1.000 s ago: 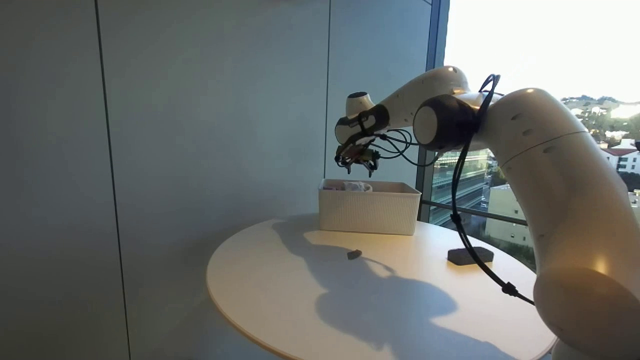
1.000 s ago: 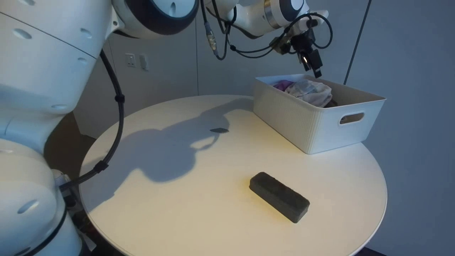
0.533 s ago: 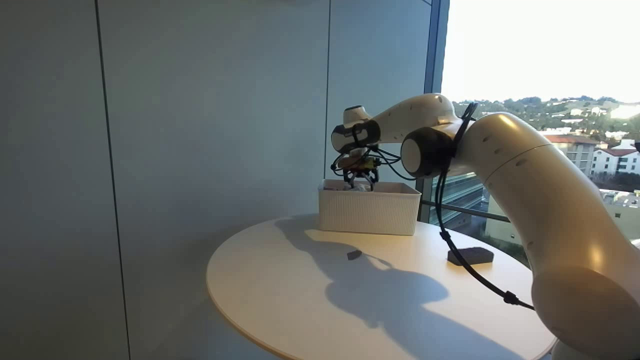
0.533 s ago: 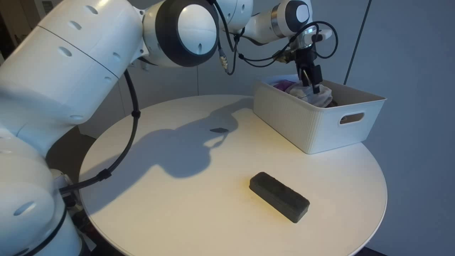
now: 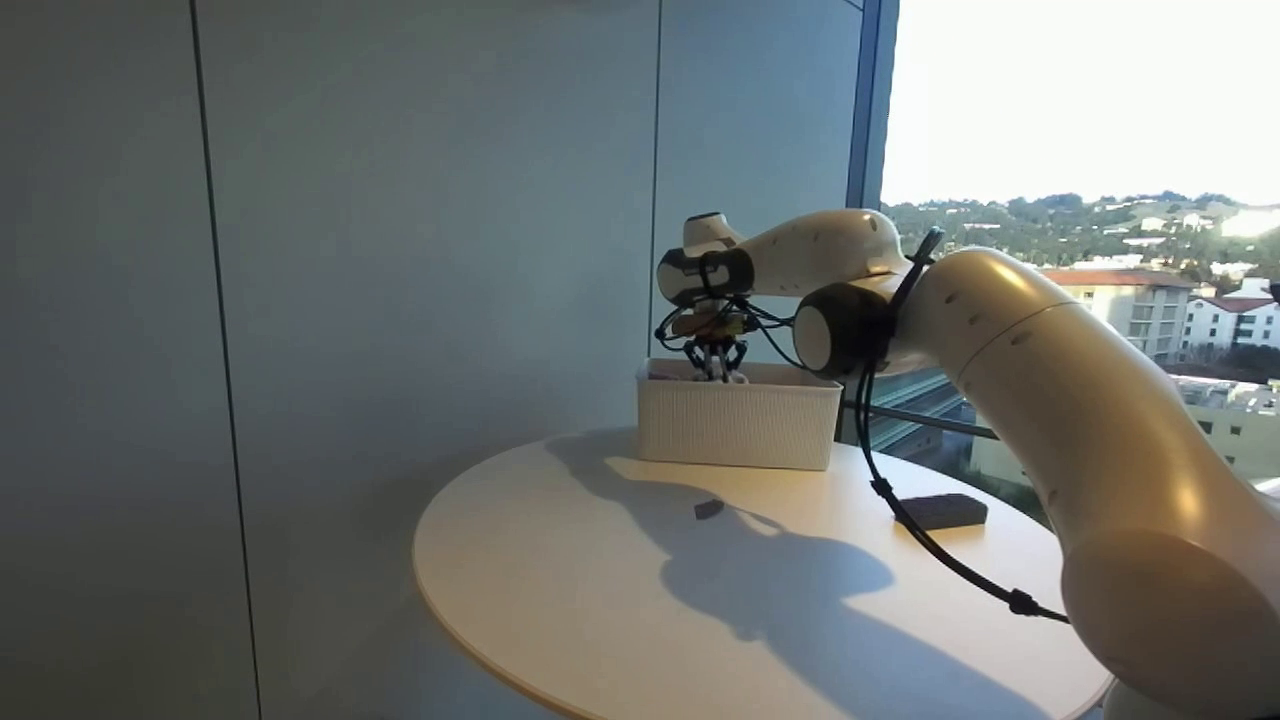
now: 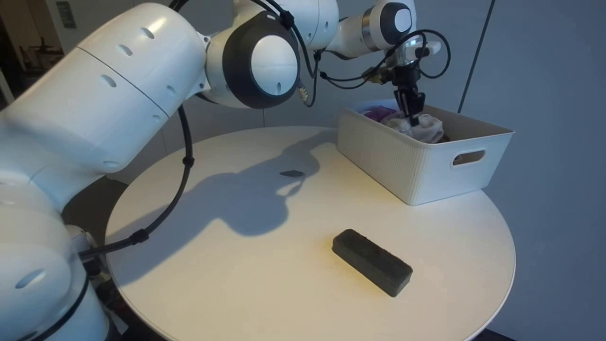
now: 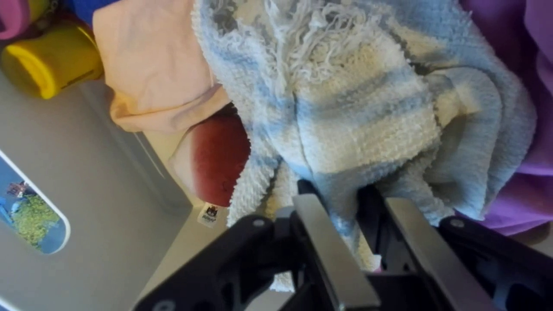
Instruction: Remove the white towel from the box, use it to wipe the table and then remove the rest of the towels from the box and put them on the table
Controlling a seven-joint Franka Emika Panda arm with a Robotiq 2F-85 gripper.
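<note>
The white towel [image 7: 358, 125] is pinched in the gripper [image 7: 335, 190], inside the box [image 6: 378, 151]. Peach cloth [image 7: 151, 65] and a red thing [image 7: 220, 160] sit just beside it, purple cloth [image 7: 525, 192] on the other side. A yellow tub [image 7: 60, 56] lies past the peach cloth. On the table [image 6: 260, 293] outside are a black block [image 6: 371, 261] and a small dark piece [image 6: 292, 174].

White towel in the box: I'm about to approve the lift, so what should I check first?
1. Gripper straddles a towel fold, wrist view: ok.
2. Grip firmly closed: cannot tell.
3. Purple cloth won't drag along: cannot tell; it lies against the towel.
4. Box upright on the table, both exterior views: ok.
5. Table clear for wiping: not ok; a dark block and a small dark piece lie there.
</note>
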